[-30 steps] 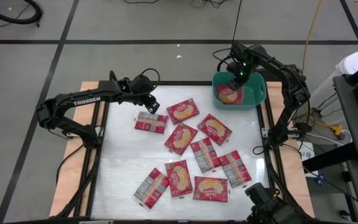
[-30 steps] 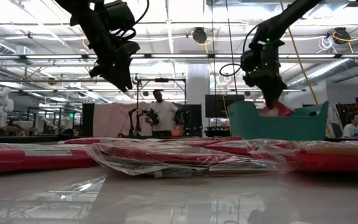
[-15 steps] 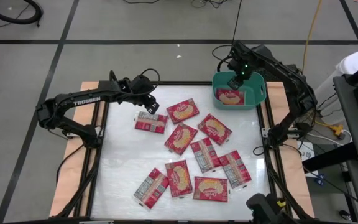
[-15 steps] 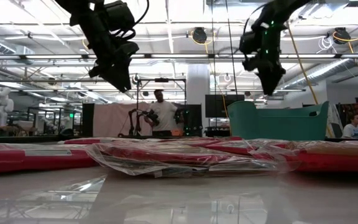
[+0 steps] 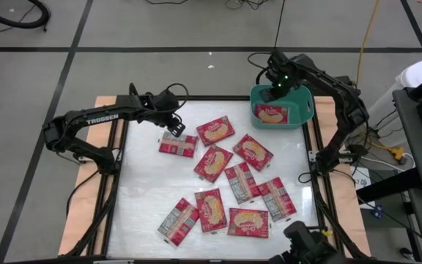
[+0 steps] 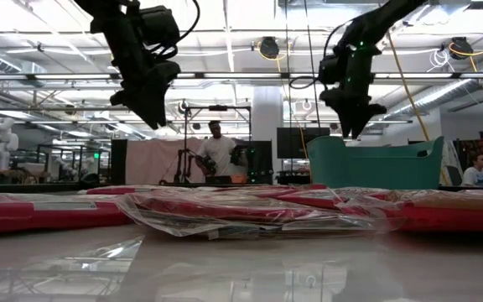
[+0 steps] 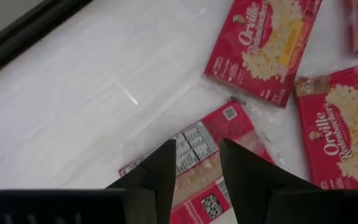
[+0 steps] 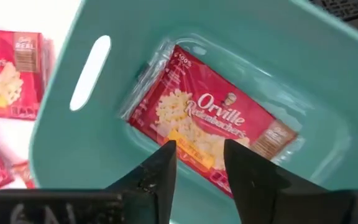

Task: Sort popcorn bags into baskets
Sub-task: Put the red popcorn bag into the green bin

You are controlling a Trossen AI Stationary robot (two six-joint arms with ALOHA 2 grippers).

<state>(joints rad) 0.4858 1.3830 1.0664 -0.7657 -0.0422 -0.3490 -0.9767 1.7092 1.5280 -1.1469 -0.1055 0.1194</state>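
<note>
- The right gripper (image 5: pixel 273 94) hangs above the far-left corner of the teal basket (image 5: pixel 303 116), its fingers (image 8: pixel 162 169) parted with a narrow gap and nothing between them.
- Directly below it, one Orville Redenbacher's popcorn bag (image 8: pixel 211 124) lies flat, face up, on the basket's floor; it is the only bag in the basket.
- Judged from this, the step in hand is the end of a drop: the bag is delivered.
- The left gripper (image 5: pixel 173 123) hovers over the table's far-left part, just above a bag lying back-side up (image 5: pixel 178 144). Its fingers (image 7: pixel 161 172) are parted narrowly and grip nothing; the grey-white printed back (image 7: pixel 194 146) shows between them.
- The next move for the left arm probably calls for lowering onto that bag and catching an edge, since it lies flat on the white table (image 5: pixel 138 191) and its clear wrapper looks slippery.
- The right arm's next move calls for lowering into the basket and closing at the bag there.
- Count: one basket, at the table's far-right corner.
- Count: ten bags in all, one in the basket and nine on the table.
- Of the nine, four show their grey-white backs, the one under the left gripper, one at the near-left (image 5: pixel 177 221), one right of the middle and the near-right bag (image 5: pixel 278 198). The other five lie red face up.
- Several bags in the middle touch or overlap at their edges.
</note>
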